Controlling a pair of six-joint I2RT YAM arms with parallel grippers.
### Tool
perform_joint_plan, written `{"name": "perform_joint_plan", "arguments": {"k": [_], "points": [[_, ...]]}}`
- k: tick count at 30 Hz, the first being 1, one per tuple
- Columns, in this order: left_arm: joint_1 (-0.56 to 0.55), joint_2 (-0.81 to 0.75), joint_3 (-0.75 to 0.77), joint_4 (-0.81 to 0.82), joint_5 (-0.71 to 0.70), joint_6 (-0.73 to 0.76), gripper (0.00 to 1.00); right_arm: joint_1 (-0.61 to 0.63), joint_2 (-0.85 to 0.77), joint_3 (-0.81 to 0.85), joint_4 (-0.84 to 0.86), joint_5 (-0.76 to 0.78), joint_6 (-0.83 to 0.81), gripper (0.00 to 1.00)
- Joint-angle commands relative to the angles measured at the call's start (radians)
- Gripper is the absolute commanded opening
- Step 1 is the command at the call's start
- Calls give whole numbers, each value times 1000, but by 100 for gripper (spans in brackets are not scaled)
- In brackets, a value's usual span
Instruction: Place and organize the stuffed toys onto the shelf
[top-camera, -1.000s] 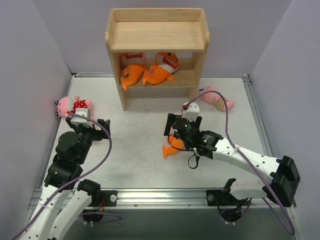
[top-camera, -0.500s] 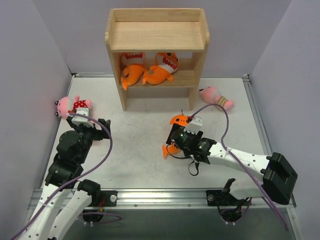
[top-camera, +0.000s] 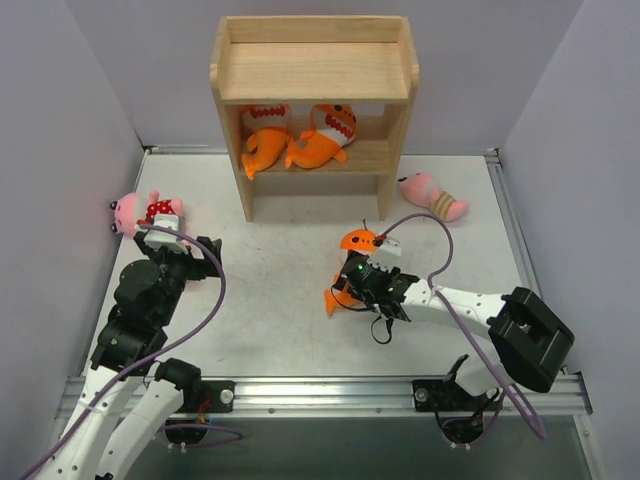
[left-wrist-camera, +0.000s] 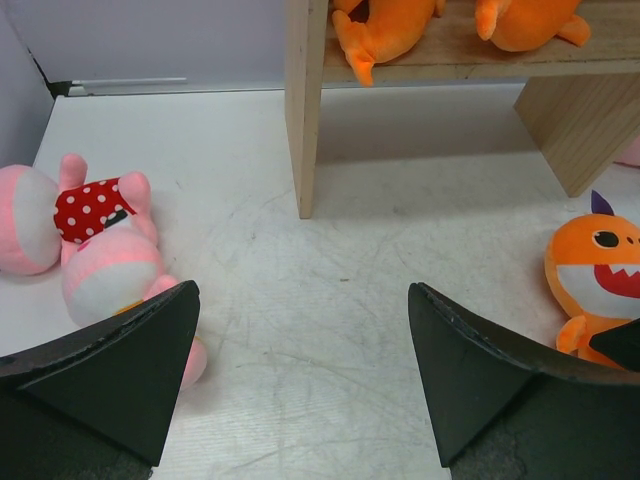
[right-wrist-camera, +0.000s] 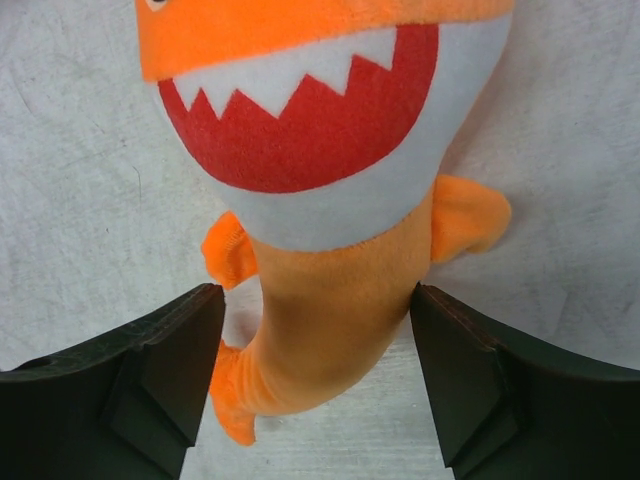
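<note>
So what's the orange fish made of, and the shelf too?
The fish looks like soft plush fabric. It is fuzzy and matte, with stitched seams and felt-like white teeth, and it is probably stuffed. The shelf looks like pale bare wood. Grain lines show and there is no paint, though it may have a light varnish.

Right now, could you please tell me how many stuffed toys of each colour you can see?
Orange fish: 3
Pink dolls: 3
Total: 6
</note>
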Motion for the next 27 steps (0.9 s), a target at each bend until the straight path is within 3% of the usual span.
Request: {"name": "perform_joint_plan", "arguments": {"k": [1, 6, 13, 15, 27], "points": [[-1, 4, 6, 9, 7, 6, 94, -8, 35, -9, 38, -10, 14, 73], [0, 12, 4, 12, 10, 6, 94, -20, 52, -5, 50, -19, 3, 55], [0, 27, 3, 15, 22, 6, 94, -19, 8, 8, 12, 27, -38, 8], [0, 33, 1, 15, 25, 6, 94, -16, -9, 26, -10, 51, -64, 0], [0, 82, 0, 34, 72, -1, 94, -39, -199, 268, -154, 105, -418, 0]]}}
